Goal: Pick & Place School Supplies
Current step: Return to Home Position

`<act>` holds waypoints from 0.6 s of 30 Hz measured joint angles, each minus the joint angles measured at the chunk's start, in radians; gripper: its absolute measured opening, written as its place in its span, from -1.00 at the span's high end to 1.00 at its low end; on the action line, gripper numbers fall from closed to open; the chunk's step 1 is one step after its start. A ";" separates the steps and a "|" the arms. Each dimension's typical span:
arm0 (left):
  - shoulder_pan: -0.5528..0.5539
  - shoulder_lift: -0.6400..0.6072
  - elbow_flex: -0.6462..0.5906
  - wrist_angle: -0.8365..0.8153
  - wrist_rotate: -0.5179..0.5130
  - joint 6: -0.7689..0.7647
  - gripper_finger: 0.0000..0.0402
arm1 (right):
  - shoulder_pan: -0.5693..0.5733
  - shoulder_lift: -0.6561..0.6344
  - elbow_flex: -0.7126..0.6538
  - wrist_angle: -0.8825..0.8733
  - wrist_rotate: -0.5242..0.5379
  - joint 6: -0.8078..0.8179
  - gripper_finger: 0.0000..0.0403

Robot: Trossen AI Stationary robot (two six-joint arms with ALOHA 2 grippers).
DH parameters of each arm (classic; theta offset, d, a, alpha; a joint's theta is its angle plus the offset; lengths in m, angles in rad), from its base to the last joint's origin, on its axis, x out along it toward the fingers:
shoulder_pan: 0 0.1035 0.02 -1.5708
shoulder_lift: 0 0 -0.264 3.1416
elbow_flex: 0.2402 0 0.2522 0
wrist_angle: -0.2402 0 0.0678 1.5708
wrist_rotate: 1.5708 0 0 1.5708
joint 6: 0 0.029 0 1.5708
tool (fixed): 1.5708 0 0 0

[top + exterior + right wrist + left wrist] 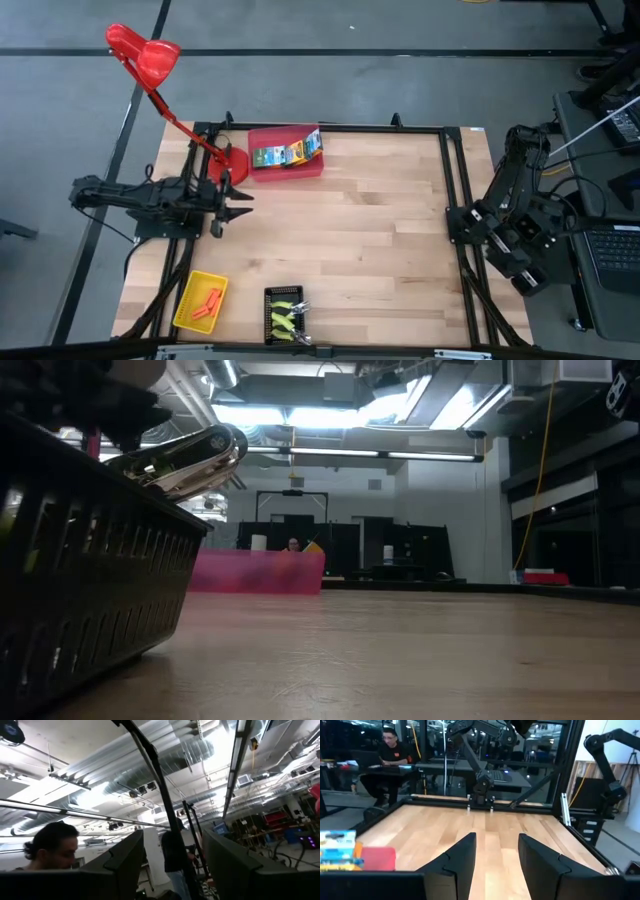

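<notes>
1. My left gripper (pixel 497 845) hangs over the tabletop (pixel 370 230) just inside its left edge. Its fingers are apart, with nothing between them.
2. My right gripper (pixel 172 840) sits folded back with its arm beyond the tabletop's right edge. Its fingers stand apart and empty, aimed up at the ceiling ducts. In the high view I cannot pick it out from the arm's dark links.
3. The green-and-yellow boxes (pixel 287 153) lie in the red tray (pixel 285 172) at the far edge, beside the base of the red lamp (pixel 145 55). They overlap, so I cannot count them, and my left wrist view cuts them off at its border.
4. The orange erasers (pixel 208 302) lie in the yellow tray (pixel 210 280) at the near left corner, too small to number.
5. The yellow-green-handled tools (pixel 285 318) lie in the black tray (pixel 270 292) at the near edge. In the low view its wall hides the handles and only a shiny metal part (pixel 190 455) shows above the rim.
6. A person (pixel 390 750) sits at a desk beyond the tabletop.
</notes>
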 joint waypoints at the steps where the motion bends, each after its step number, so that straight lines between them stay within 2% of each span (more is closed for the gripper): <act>1: 0.000 -0.042 -0.015 -0.026 0.002 -0.006 0.29 | 0.000 0.000 0.000 0.000 -0.007 -0.003 -0.03; 6: 0.000 -0.188 -0.044 -0.153 -0.007 -0.006 0.29 | 0.000 0.000 0.000 0.004 -0.013 -0.026 -0.03; 9: 0.006 -0.187 -0.055 -0.202 0.019 -0.010 0.29 | 0.000 0.000 0.000 0.007 -0.044 -0.053 -0.03; 14: 0.025 -0.185 -0.092 -0.162 0.037 0.008 0.29 | 0.000 0.007 0.000 0.008 -0.074 -0.067 -0.03; 18: 0.048 -0.163 -0.096 -0.141 -0.035 0.049 0.29 | -0.013 0.029 0.000 0.012 -0.087 -0.042 -0.03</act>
